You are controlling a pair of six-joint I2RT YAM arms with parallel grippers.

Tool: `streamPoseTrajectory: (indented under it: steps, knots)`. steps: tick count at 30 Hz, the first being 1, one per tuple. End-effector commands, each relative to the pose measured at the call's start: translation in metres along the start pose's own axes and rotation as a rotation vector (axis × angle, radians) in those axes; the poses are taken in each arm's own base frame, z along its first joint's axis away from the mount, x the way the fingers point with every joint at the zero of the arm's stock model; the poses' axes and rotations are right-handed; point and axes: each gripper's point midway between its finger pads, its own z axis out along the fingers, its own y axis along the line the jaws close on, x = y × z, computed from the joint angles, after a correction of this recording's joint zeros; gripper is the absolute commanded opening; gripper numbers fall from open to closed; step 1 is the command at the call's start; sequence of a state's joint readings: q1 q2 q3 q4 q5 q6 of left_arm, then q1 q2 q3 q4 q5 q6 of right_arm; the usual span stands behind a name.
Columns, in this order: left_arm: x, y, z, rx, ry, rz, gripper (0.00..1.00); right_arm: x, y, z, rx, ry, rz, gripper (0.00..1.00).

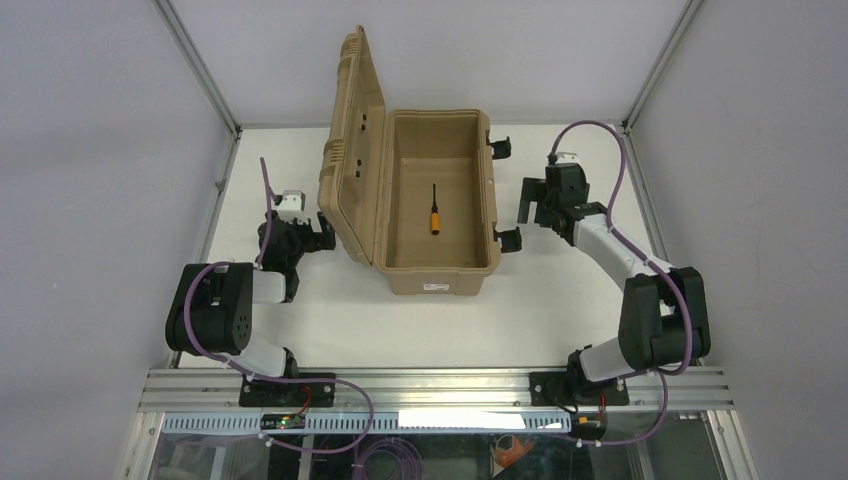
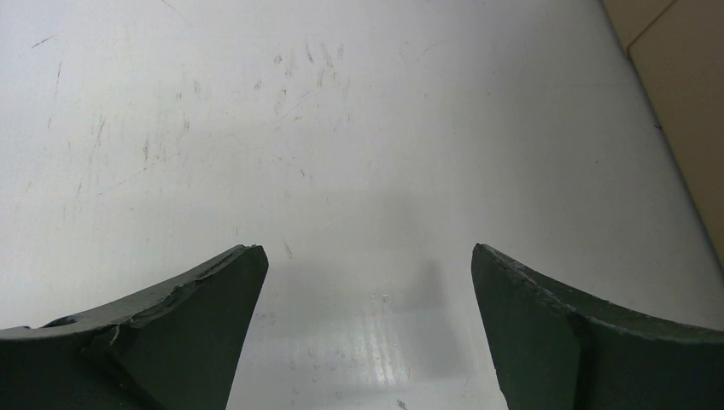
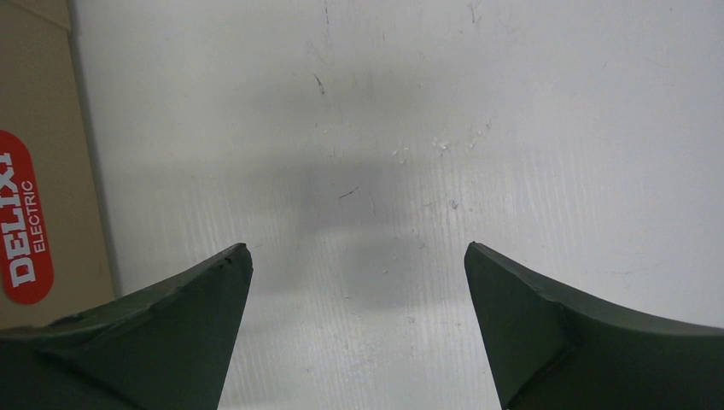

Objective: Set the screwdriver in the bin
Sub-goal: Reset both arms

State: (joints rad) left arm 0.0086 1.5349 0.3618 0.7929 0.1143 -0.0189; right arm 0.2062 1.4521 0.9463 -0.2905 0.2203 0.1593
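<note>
The tan bin (image 1: 438,275) stands open in the middle of the table, its ribbed lid (image 1: 355,150) raised on the left. The screwdriver (image 1: 435,212), orange handle and thin black shaft, lies on the bin's floor. My left gripper (image 1: 318,232) is open and empty over the table just left of the lid; in the left wrist view (image 2: 365,249) only bare table lies between its fingers. My right gripper (image 1: 530,205) is open and empty just right of the bin; in the right wrist view (image 3: 357,248) bare table lies between its fingers.
Black latches (image 1: 510,240) stick out from the bin's right side near my right gripper. The bin's tan side with a red DELIXI label (image 3: 26,218) shows at the left of the right wrist view. A tan corner of the bin (image 2: 674,94) shows in the left wrist view.
</note>
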Motion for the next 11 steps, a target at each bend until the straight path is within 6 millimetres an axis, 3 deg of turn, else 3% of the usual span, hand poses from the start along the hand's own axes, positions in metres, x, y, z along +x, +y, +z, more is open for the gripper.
streamPoseTrajectory:
  steps: [1,11]
  knots:
    - [-0.0238,-0.0034,-0.0009,0.022,-0.082,-0.006,0.99,-0.0178,0.0031,0.0033,-0.024,-0.085,0.032,0.99]
    - [-0.0231,-0.0034,-0.0008,0.022,-0.080,-0.007,0.99,-0.0200,0.0053,0.0041,-0.050,-0.116,0.055,0.99]
